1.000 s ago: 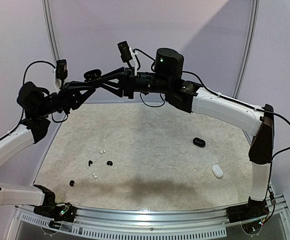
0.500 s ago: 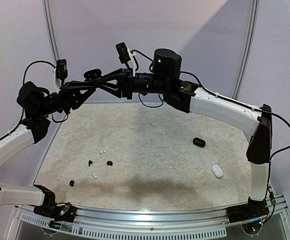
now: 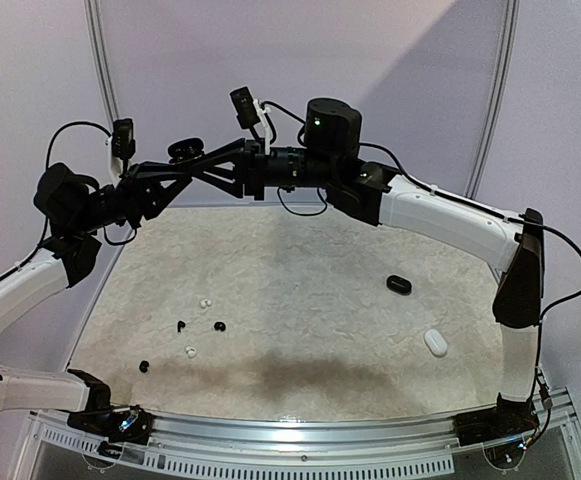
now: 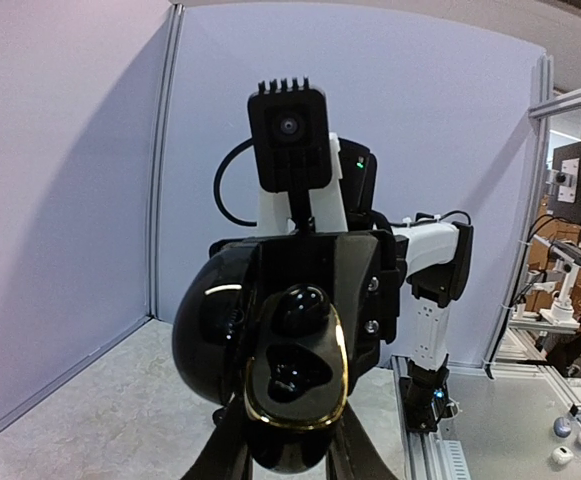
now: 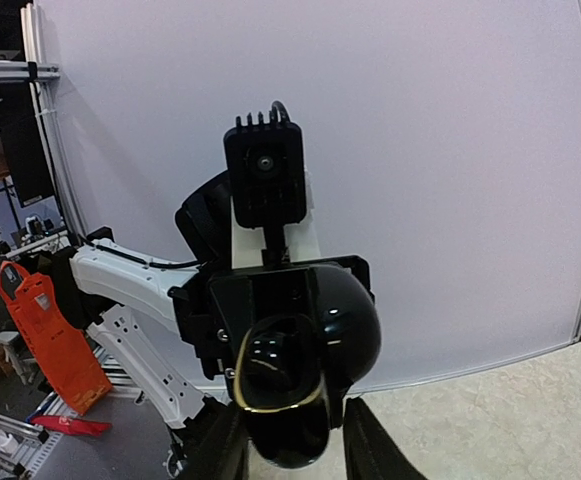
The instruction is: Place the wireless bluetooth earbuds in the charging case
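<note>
Finding 1: the black charging case [image 4: 295,370] is held up in the air between my 2 sets of fingers, well above the table [image 3: 310,300], and its lid is open with a gold rim showing. Finding 2: my left fingers [image 4: 220,460] are closed on the lower end of the case, which sits just above their tips. I judge this grip is there to steady the case and turn its open face toward my other arm. Finding 3: my right fingers [image 5: 368,450] stand on either side of the same case from the opposite direction. Whether they clamp it or merely flank it, I cannot tell. I judge they are there to take the case over from the left side. Finding 4: a rounded black form sits in the upper well of the case. It may be a seated earbud, but this is not confirmed. Finding 5: 5 loose earbuds [image 3: 190,351], 3 black and 2 white, lie on the table far below my left fingers. A second black case [image 3: 398,284] and a white case [image 3: 435,342] lie well below my right fingers. Assessment: most of the insertion work is outstanding.
</note>
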Tool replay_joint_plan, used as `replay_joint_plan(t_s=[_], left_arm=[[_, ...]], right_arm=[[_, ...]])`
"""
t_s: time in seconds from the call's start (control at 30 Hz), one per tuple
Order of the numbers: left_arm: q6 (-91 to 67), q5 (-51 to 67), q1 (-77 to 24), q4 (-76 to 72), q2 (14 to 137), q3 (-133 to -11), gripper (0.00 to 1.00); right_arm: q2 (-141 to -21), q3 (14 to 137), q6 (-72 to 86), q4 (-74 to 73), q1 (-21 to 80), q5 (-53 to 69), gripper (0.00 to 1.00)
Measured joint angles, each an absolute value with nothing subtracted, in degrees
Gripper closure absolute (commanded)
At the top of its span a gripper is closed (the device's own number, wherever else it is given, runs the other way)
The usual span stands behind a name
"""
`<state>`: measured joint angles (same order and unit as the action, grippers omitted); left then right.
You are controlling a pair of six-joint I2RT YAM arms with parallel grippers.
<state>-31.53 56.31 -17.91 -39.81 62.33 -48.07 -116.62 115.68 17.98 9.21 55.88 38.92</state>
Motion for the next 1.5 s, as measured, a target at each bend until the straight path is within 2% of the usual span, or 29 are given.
replay_joint_plan(t_s=[0.53, 0.57, 0.63, 0.67, 0.8, 1.1, 1.27, 1.33, 1.4, 1.5], left_arm=[[-30.9, 56.0, -17.9, -37.8, 62.2, -48.2, 0.99], [-30.7, 56.0, -17.9, -37.3, 62.1, -48.2, 0.91], [-29.8, 56.0, -17.9, -35.5, 61.9, -48.2, 0.6], [-29.7, 55.9, -17.9, -35.2, 61.9, -48.2, 0.51], [-27.5, 56.1, -17.9, -31.6, 61.5, -48.2, 0.34], [-20.4, 56.1, -17.0, -19.7, 60.4, -48.1, 0.09], [-10.6, 55.9, -15.9, -4.0, 58.4, -48.4, 0.08], [-5.5, 54.8, -15.4, 4.8, 58.4, -49.5, 0.1], [-1.1, 51.9, -15.0, 13.2, 58.6, -51.0, 0.15], [5.1, 44.7, -14.5, 26.5, 60.7, -55.5, 0.28]], right_arm=[[-116.6, 114.7, 16.5, 10.4, 55.9, 39.6, 1.0], [-116.6, 114.1, 16.5, 11.4, 55.8, 39.6, 1.0], [-116.6, 112.9, 16.6, 13.1, 55.7, 39.6, 1.0], [-116.6, 112.0, 16.7, 14.3, 55.7, 39.6, 1.0], [-116.5, 108.9, 16.6, 17.2, 55.7, 38.6, 1.0], [-113.6, 99.5, 17.6, 23.8, 55.2, 34.2, 1.0], [-109.6, 92.4, 18.7, 30.5, 53.1, 31.7, 1.0], [-108.1, 90.1, 18.6, 31.4, 51.9, 30.4, 1.0], [-106.8, 88.2, 17.1, 31.0, 51.0, 29.0, 1.0], [-104.4, 85.4, 13.7, 29.4, 50.0, 26.4, 1.0]])
